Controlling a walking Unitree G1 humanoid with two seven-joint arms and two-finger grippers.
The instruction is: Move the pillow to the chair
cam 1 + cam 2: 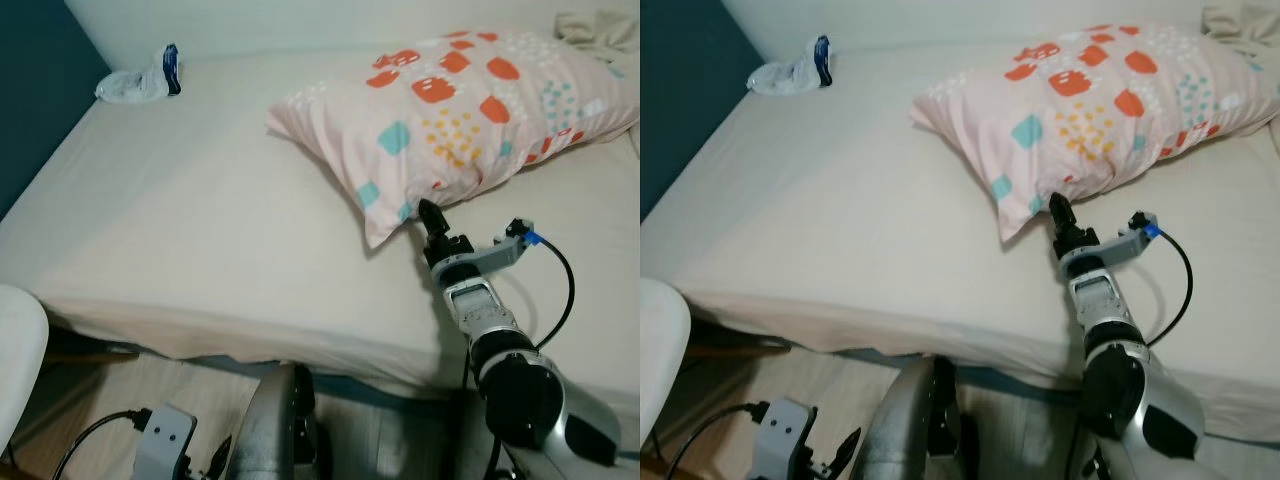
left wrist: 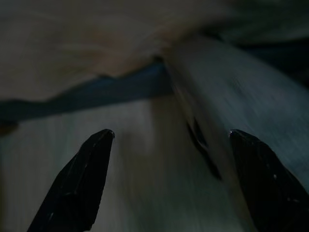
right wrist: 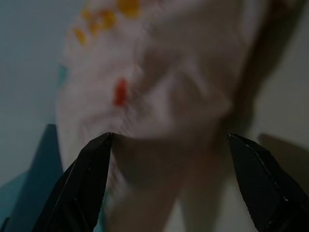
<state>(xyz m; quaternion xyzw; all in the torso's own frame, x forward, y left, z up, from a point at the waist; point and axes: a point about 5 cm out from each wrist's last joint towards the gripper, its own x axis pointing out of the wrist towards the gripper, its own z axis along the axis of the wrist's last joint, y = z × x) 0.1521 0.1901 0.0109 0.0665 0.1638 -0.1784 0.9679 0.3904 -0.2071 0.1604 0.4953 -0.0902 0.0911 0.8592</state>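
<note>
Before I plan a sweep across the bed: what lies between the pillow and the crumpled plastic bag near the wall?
Bare sheet of the bed separates the pillow from the plastic bag, per both eye views.

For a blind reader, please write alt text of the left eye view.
The right gripper reaches the near edge of a pink patterned pillow lying on a beige bed. A crumpled plastic bag lies at the bed's far left corner.
</note>
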